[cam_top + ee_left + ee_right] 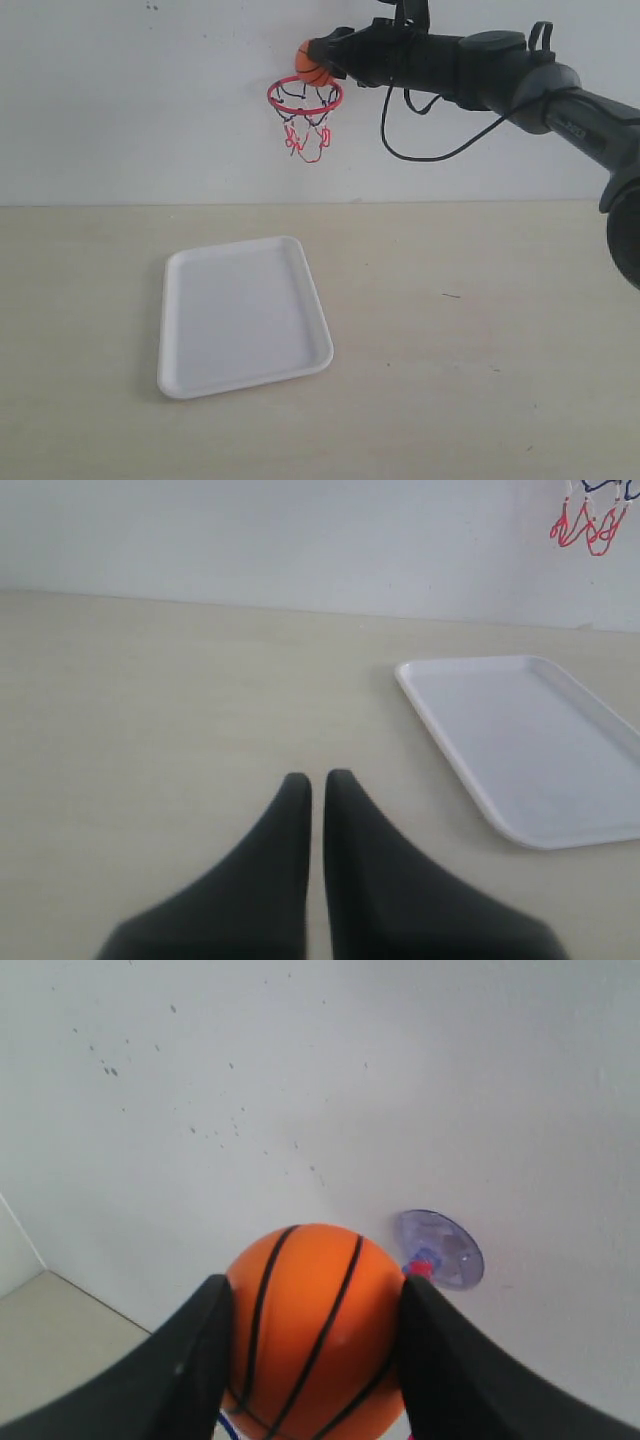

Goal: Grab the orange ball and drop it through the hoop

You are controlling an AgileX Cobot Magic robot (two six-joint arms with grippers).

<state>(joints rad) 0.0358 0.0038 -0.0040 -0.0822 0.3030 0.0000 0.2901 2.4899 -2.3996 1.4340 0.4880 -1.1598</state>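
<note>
I have the orange ball [310,63] pinched in my right claw [322,55], up by the wall and just above the red rim of the hoop [305,110], so the pick-up is done. Only the drop is left. I cannot tell from here whether the ball sits squarely over the opening. My left claw [317,785] hangs low over the desk [150,700], tips nearly together, holding nothing, near the white tray [520,740].

Hoop [443,1250] mostly below the orange ball [310,1325]
</note>
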